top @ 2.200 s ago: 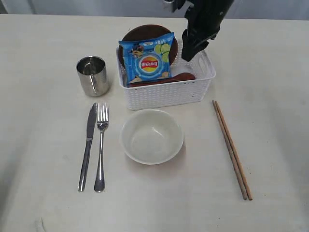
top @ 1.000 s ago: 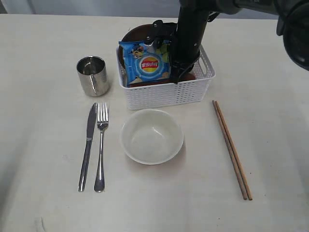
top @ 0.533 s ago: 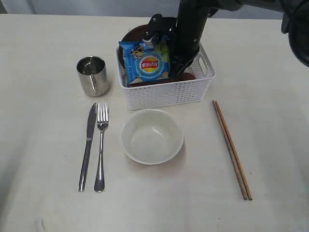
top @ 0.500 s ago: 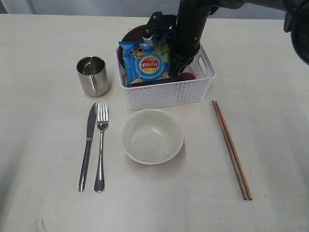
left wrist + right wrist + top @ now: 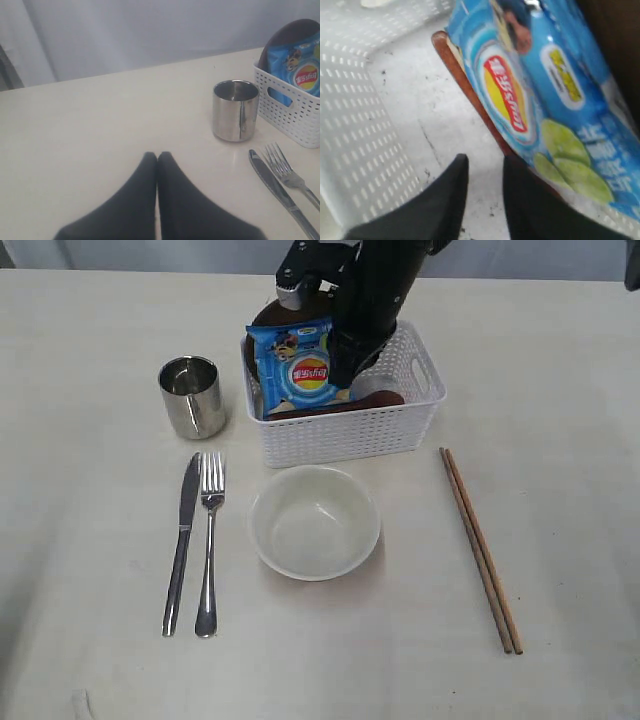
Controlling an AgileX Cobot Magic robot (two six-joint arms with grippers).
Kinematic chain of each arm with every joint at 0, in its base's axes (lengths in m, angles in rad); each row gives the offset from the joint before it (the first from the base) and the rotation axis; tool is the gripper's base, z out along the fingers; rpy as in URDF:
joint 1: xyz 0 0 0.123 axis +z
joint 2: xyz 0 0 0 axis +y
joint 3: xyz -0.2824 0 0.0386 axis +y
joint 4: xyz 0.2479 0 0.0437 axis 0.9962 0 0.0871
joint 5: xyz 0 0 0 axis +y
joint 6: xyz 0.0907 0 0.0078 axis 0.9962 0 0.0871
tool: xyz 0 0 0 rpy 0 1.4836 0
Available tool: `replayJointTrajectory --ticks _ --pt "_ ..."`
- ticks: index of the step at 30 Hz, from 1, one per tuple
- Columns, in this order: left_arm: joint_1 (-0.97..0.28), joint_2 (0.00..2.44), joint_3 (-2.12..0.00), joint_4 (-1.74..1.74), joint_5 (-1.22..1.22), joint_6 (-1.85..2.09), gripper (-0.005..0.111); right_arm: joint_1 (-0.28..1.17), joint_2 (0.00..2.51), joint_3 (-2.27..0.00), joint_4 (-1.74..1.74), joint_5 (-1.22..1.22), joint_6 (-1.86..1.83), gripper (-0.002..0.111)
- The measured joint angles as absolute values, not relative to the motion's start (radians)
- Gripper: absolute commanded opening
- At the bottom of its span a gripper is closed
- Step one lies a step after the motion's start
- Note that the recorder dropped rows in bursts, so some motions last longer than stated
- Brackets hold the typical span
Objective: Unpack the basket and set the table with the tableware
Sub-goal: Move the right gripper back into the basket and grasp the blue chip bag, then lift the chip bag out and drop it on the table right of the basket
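Presently, the left gripper (image 5: 157, 156) hung well above the table (image 5: 90, 670) with its jaws pressed together and empty; the mug (image 5: 191, 395), the knife (image 5: 183, 540) and the fork (image 5: 209, 540) lay ahead of it, well apart from its tips.

The bowl (image 5: 314, 522) stood outside the basket (image 5: 345, 435), near the right gripper (image 5: 485, 162) but separated from it by the basket wall. That gripper was lowered inside the basket with its jaws narrowly parted and holding nothing. The spoon (image 5: 462, 82) lay just ahead of its fingertips, its handle partly covered by the crisp bag (image 5: 545, 100). The plate (image 5: 292, 30) stood on edge beyond the bag, farther from the gripper. The chopsticks (image 5: 480, 550) lay well apart from the gripper, outside the basket.

Probable faults from this position:
- The jaws could close on the crisp bag instead of the spoon, because the bag overlaps the handle.
- The narrow opening could fail to straddle the handle and push it along the basket floor.
- Lifting the spoon could drag the bag out, or disturb the leaning plate.
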State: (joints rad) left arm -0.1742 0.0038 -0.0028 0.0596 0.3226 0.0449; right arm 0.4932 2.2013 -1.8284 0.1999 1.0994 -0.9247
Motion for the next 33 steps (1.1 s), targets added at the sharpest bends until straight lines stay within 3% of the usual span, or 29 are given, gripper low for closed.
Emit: replayJointTrajectory --ticks 12,20,33 --pt "-0.174 0.004 -0.003 0.060 0.323 0.045 0.000 0.514 2.278 -1.828 0.047 1.064 -0.754 0.045" --pt "-0.174 0.004 -0.003 0.060 0.323 0.045 0.000 0.482 2.278 -1.828 0.044 1.075 -0.757 0.051" --pt "-0.174 0.004 -0.003 0.060 0.323 0.045 0.000 0.332 2.262 -1.828 0.496 1.034 -0.836 0.051"
